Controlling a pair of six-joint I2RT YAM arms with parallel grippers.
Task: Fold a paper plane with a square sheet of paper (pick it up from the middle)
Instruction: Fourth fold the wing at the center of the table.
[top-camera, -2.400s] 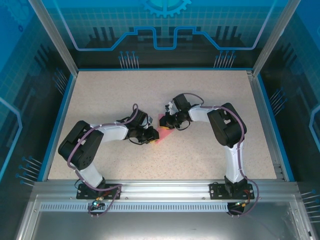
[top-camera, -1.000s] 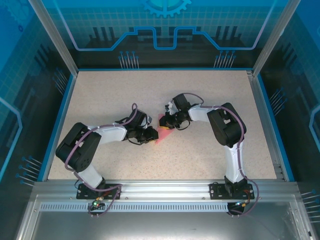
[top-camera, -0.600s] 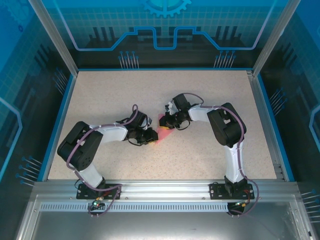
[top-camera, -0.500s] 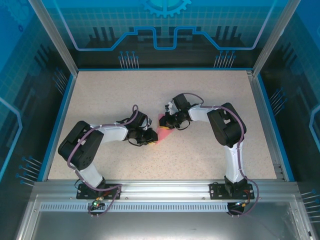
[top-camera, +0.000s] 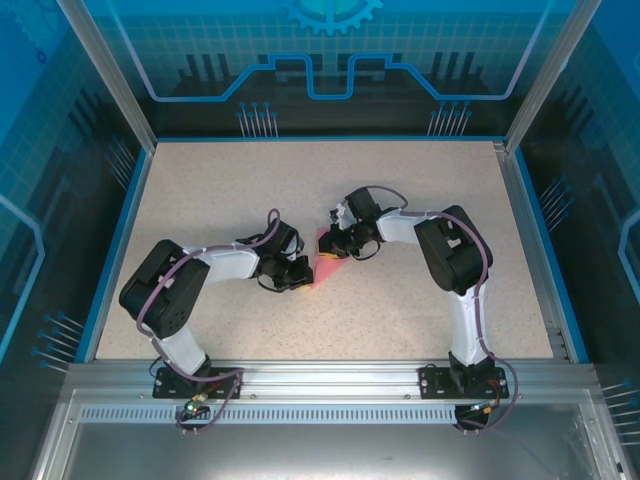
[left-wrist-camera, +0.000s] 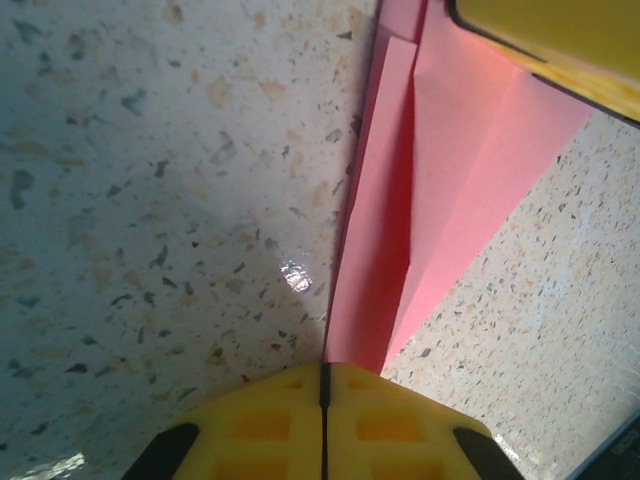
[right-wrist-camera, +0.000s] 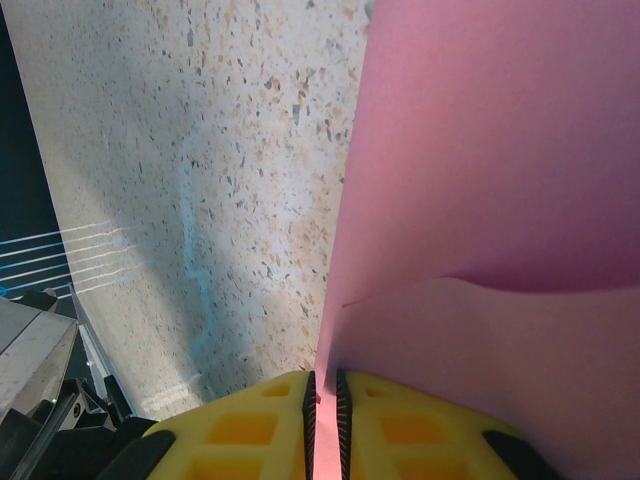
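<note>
Left fingers (left-wrist-camera: 262, 425) were pressed together, empty, at the narrow tip of the pink paper (left-wrist-camera: 440, 180). Right fingers (right-wrist-camera: 250, 430) were slightly open at the paper's other end (a sliver of pink showed in the slit between the yellow pads). The paper, folded into a long pointed shape with creased flaps, lay low over the speckled worktop (top-camera: 200, 200) near its middle, well away from every edge, between the two arms.

Robotics lab cell, aluminium frame (top-camera: 112, 80), blue printed panels (top-camera: 420, 45)
</note>
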